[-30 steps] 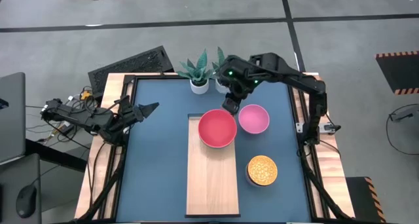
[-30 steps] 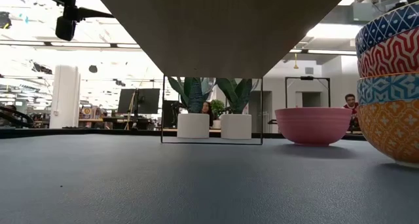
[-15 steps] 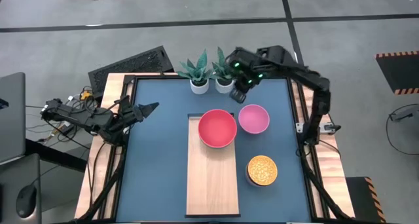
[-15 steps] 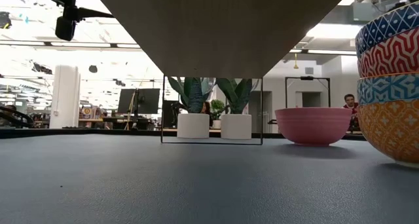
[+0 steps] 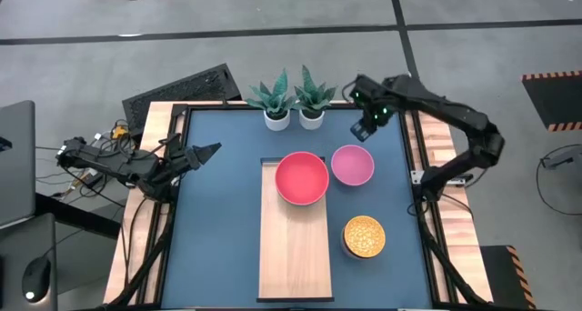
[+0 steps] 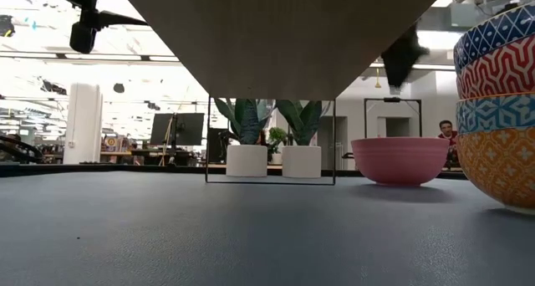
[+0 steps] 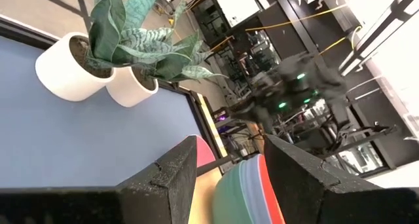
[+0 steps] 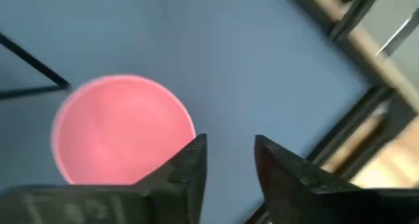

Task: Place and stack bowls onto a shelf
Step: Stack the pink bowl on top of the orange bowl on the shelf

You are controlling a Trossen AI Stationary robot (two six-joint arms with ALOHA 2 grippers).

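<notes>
The right pincer [image 5: 364, 130] hangs empty with its fingers apart, above the desk [image 5: 218, 220] just beyond the far edge of the pink bowl [image 5: 352, 165], which sits on the blue surface right beside the shelf [image 5: 293, 256], where a red bowl [image 5: 301, 177] tops a stack at the far end. If it drops carelessly, a finger could strike the pink rim and shove the bowl against the shelf. The left pincer [image 5: 207, 151] waits open at the left edge.

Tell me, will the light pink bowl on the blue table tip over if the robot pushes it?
Probably not. The round light pink plastic bowl sits upright with a wide mouth and low sides, so a nudge would likely slide it across the smooth dark blue tabletop. It looks thin, empty and likely light, so it may skid easily.
</notes>
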